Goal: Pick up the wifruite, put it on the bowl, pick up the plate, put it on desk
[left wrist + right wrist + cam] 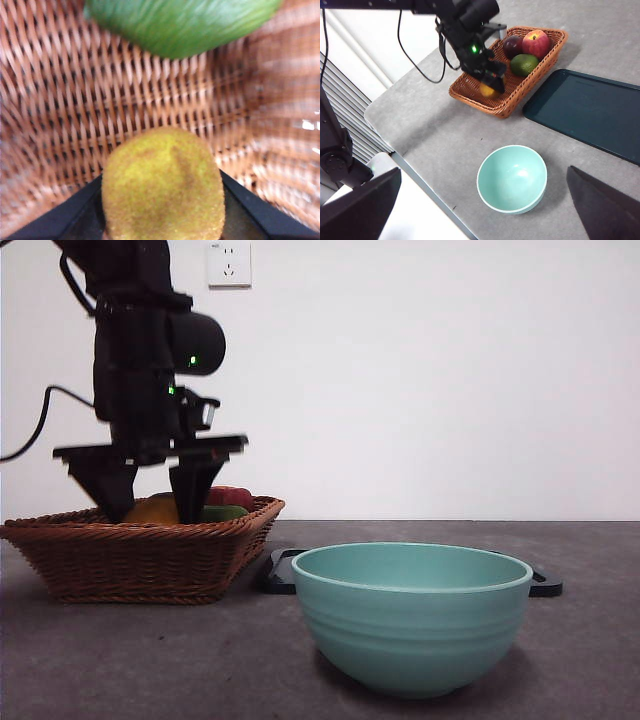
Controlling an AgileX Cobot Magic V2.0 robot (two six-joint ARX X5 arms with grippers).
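L gripper is down inside the wicker basket, at abt 9 o'clock on the table in the front view, one black jaw on each side of the fruit. In the left wrist view the fruit fills the gap btwn the jaws and both seem to touch its sides, so I judge it gripped; whether it has left the basket floor can't be told. The arm comes in from above bc the basket's walls block any side approach. The fruit is a small egg shape w/ dull, fuzzy yellow-brown skin; likely to take a firm squeeze w/o slipping. Just beyond it lies a smooth green fruit, close enough to get nudged on the way up. In the right wrist view a red apple and a dark purple fruit sit at the basket's far end, clear of the jaws. The basket is brown open weave w/ splayed sides. The bowl stands apart from it at abt 5 o'clock in the front view: deep, round, glossy mint ceramic w/ faint ridges, empty, mouth wide open for the drop. Behind it a flat dark tray lies on the matte grey desk. R gripper waits high off to the side of the bowl, jaws spread wide, holding nothing.
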